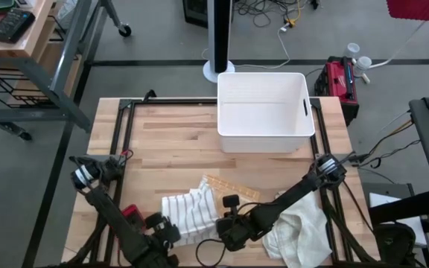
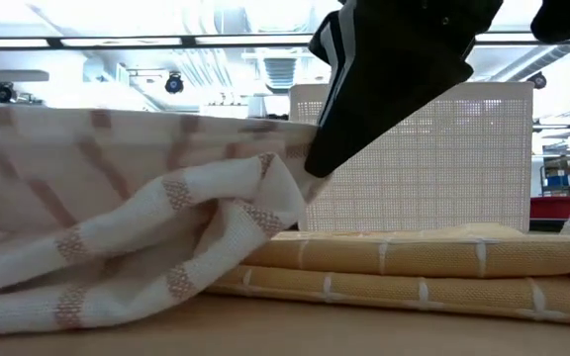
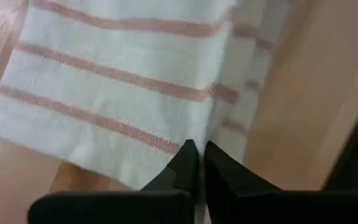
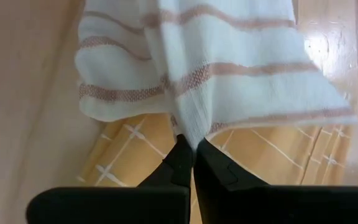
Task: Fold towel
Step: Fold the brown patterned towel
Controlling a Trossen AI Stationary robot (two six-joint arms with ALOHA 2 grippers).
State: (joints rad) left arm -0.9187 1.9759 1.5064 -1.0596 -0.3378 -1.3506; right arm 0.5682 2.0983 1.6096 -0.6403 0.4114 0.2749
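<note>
both pincers pinched on the striped towel at the table's near edge

striped towel fills the low view closest to the lens, bunched in soft folds on the wooden table. it is white with thin pinkish-brown stripes and lies near the middle of the near edge, partly over a folded yellow towel with white grid lines.

the left gripper has its fingers drawn together to a narrow slit at the hem of the striped towel, and cloth seems caught between the tips. the right gripper is pinched tight on a fold of the same towel, which rises straight from its fingertips with the yellow towel beneath. from above, both arms reach in over the side edges, the left one from the left edge, the right one crossing from the right edge.

much is hard to read: from above the dark arm links cover the near side of the striped towel, and in the low view a black arm part blocks the upper middle. a plain white cloth lies crumpled at the near right corner, partly under the right arm.

a white bin stands at the far edge, right of centre. beyond the table are a grey floor, cables, a red case and a workbench at the far left.
</note>
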